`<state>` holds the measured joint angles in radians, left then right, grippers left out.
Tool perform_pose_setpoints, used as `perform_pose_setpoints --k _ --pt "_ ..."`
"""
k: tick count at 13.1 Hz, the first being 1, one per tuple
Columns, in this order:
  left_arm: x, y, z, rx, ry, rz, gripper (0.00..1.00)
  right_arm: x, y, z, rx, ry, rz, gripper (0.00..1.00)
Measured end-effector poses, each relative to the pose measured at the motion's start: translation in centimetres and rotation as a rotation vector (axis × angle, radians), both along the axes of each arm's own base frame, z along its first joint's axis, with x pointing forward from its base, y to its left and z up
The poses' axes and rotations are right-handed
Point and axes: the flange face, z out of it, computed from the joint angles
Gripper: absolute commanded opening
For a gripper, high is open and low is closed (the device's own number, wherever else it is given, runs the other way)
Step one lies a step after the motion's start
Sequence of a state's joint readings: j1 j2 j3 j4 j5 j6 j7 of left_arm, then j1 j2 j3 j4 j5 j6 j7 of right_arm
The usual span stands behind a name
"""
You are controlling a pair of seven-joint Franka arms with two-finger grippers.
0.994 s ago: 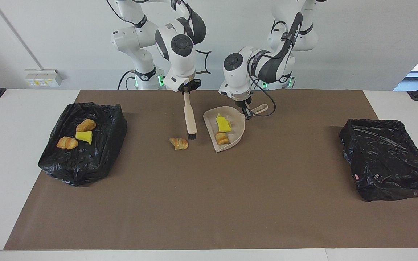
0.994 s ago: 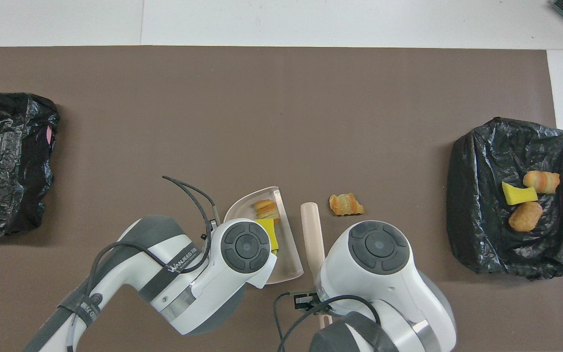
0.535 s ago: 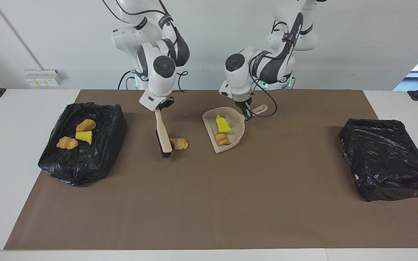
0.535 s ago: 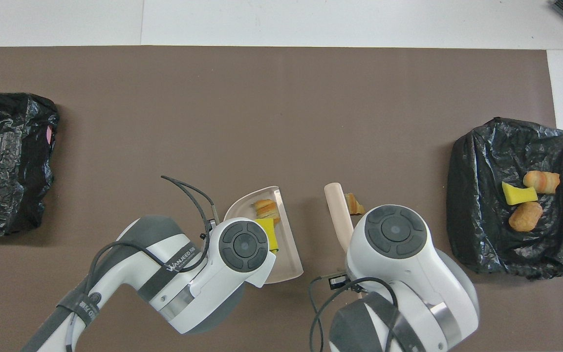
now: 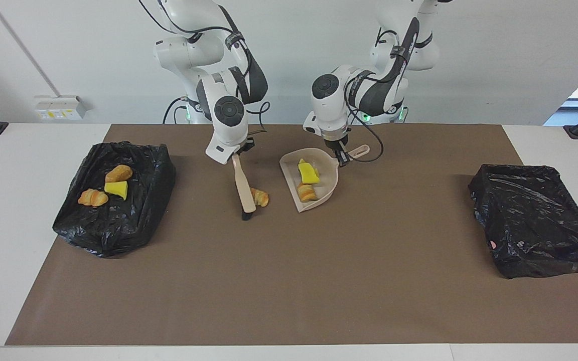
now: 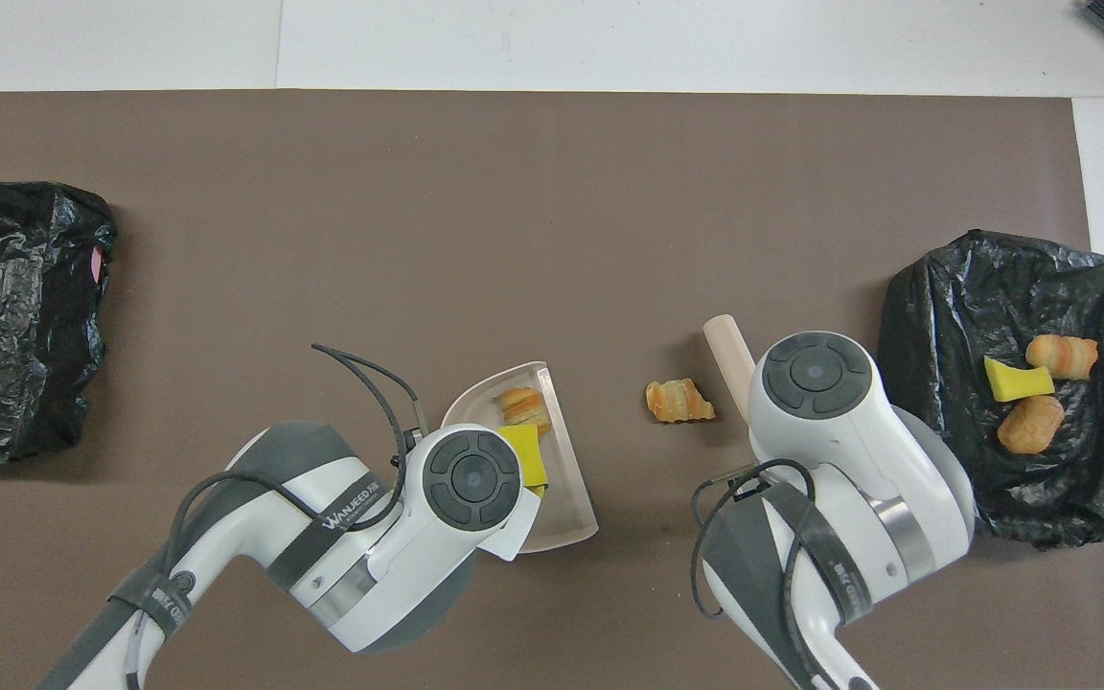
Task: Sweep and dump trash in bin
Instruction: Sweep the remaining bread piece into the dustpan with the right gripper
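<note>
The right claw (image 5: 239, 152) is clamped on the brush (image 5: 245, 186), whose bristles sit just beside a loose croissant piece (image 5: 260, 196) on the tabletop (image 5: 289, 281). The left claw (image 5: 341, 159) is clamped on the dustpan (image 5: 330, 186) handle; two trash pieces (image 5: 308, 173) lie inside.

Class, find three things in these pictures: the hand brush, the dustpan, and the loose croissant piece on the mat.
hand brush (image 5: 244, 188), facing view, on its handle.
dustpan (image 5: 330, 183), facing view, on its bare floor.
loose croissant piece (image 6: 678, 401), overhead view, on its middle.
</note>
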<state>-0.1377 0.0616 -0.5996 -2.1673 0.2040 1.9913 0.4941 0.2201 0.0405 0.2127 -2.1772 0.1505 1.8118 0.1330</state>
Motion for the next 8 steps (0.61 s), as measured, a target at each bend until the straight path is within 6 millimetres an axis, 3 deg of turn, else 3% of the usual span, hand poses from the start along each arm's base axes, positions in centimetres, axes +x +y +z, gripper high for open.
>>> perform_pose_setpoints --k 5,8 --pt "0.2 0.2 0.0 -0.001 0.000 0.005 0.00 -3.1 6.8 0.6 0.241 0.047 -0.108 0.00" --pt "0.2 0.2 0.0 -0.001 0.000 0.006 0.00 -4.0 8.4 1.3 0.324 0.084 -0.163 0.00"
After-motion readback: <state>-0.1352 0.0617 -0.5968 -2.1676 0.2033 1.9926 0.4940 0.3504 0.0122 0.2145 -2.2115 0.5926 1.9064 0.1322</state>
